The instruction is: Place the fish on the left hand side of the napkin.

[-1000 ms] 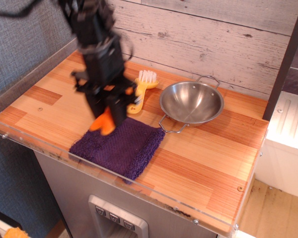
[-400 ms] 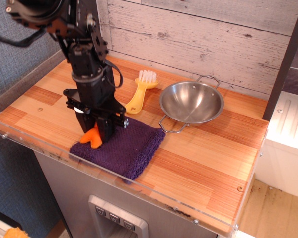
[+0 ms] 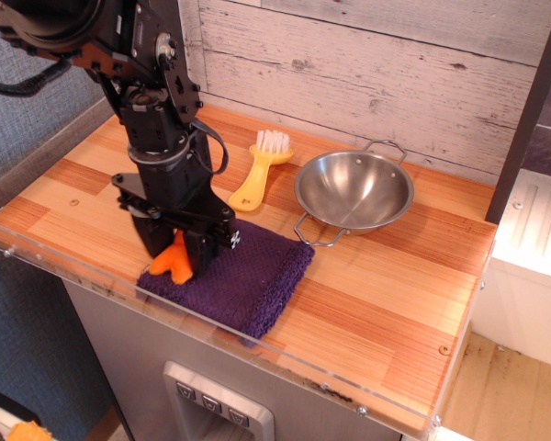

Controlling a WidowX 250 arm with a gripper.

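Note:
The orange plush fish (image 3: 173, 261) rests on the napkin between the fingers of my black gripper (image 3: 176, 246), which is opening to release it. Only the forked tail and lower body show; the head is hidden between the fingers. The fish's tail is at the left end of the dark purple napkin (image 3: 243, 278), touching it. The napkin lies near the counter's front edge.
A yellow brush (image 3: 257, 171) with white bristles lies behind the napkin. A steel bowl (image 3: 354, 191) with handles stands to the right. A clear plastic lip edges the wooden counter (image 3: 376, 303) in front. A plank wall is behind, a grey wall to the left.
The gripper has moved down and left with the fish, from above the napkin's rear to its left end. The napkin has shifted a little to the right.

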